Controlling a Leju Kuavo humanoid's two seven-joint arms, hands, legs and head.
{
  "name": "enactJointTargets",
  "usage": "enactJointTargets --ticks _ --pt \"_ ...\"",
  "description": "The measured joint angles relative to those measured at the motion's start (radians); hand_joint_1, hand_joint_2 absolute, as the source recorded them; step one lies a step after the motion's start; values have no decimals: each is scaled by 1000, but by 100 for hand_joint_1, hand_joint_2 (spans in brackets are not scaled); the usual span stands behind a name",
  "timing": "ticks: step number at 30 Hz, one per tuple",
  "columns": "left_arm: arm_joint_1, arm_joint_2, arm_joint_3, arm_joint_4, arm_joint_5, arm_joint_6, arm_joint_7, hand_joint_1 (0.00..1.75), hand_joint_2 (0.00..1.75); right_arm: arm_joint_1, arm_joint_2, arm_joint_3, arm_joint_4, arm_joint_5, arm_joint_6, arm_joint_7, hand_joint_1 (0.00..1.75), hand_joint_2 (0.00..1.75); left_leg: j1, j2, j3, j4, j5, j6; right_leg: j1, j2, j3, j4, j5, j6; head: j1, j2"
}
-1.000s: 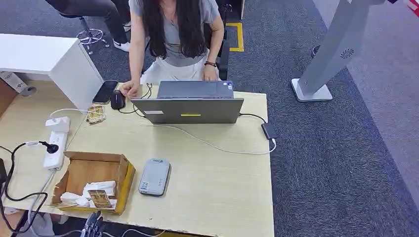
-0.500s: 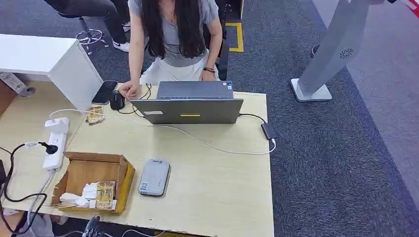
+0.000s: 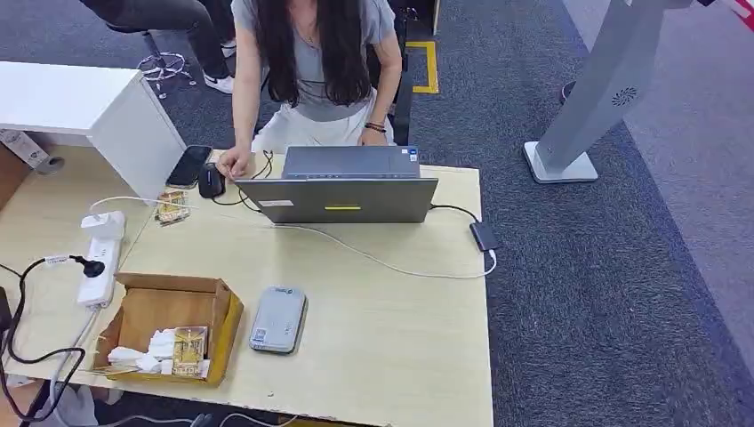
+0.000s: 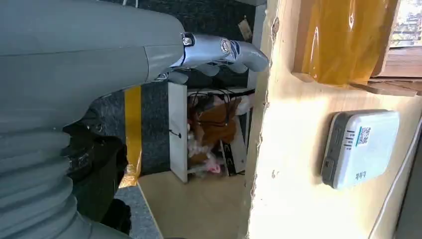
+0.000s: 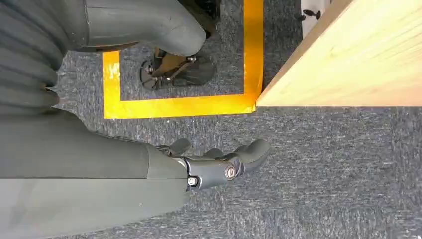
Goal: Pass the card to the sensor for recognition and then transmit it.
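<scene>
The left hand [image 4: 219,52] hangs just below the near edge of the pale wooden bench [image 4: 298,164], its silver fingers loosely curled and holding nothing, beside rather than over the open brown cardboard box [image 3: 169,325]. The right hand [image 5: 221,167] hangs low over grey carpet, well off the bench corner, dark fingers slightly curled and likewise holding nothing. Inside the box, among crumpled white paper, lies a small gold-brown patterned card [image 3: 188,349], probably the task's card, already let go by the left hand. Just beside the box sits the flat grey rounded card reader [image 3: 278,318], close enough that a lifted card need travel only a short way to it. Across the bench a seated person [image 3: 311,62] works at an open grey laptop [image 3: 342,185], likely the one to receive the card. The card's face is too small to read, but the card lies on top of the paper, so its full outline can be made out.
</scene>
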Motion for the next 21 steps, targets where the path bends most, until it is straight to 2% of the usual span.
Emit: enactJointTargets --ticks 12,21 --pt "0 0 -8 0 -2 2 -2 0 175 -1 0 -2 0 0 -3 0 0 175 0 0 0 0 0 0 0 0 0 0 0 0 0 0" --pt "14 0 -35 -33 -42 20 -62 0 175 -2 0 -15 0 -9 -8 2 0 175 0 0 0 0 0 0 0 0 0 0 0 0 0 0"
